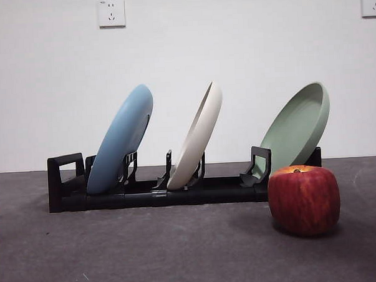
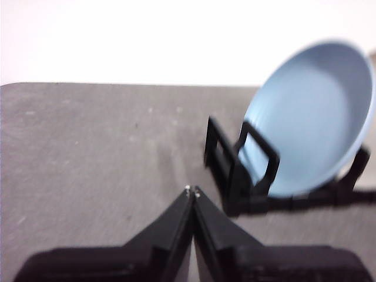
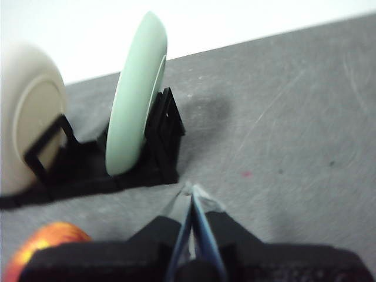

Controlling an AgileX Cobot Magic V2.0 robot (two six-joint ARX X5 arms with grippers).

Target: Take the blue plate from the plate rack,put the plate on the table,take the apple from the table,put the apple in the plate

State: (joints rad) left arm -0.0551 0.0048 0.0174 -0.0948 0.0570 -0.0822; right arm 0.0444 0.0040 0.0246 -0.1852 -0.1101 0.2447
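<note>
The blue plate (image 1: 120, 139) leans in the leftmost slot of the black plate rack (image 1: 178, 191) on the grey table (image 1: 149, 255). The red apple (image 1: 304, 199) sits on the table in front of the rack's right end. Neither arm shows in the front view. In the left wrist view my left gripper (image 2: 192, 191) is shut and empty, above the table, apart from the rack's end handle (image 2: 226, 158) and the blue plate (image 2: 314, 117). In the right wrist view my right gripper (image 3: 189, 191) is shut and empty, near the rack's other end (image 3: 161, 141); the apple (image 3: 44, 249) shows at the picture's corner.
A cream-white plate (image 1: 197, 137) stands in the rack's middle slot and a pale green plate (image 1: 297, 129) in its right slot, just behind the apple. A white wall (image 1: 234, 51) with two sockets rises behind the table.
</note>
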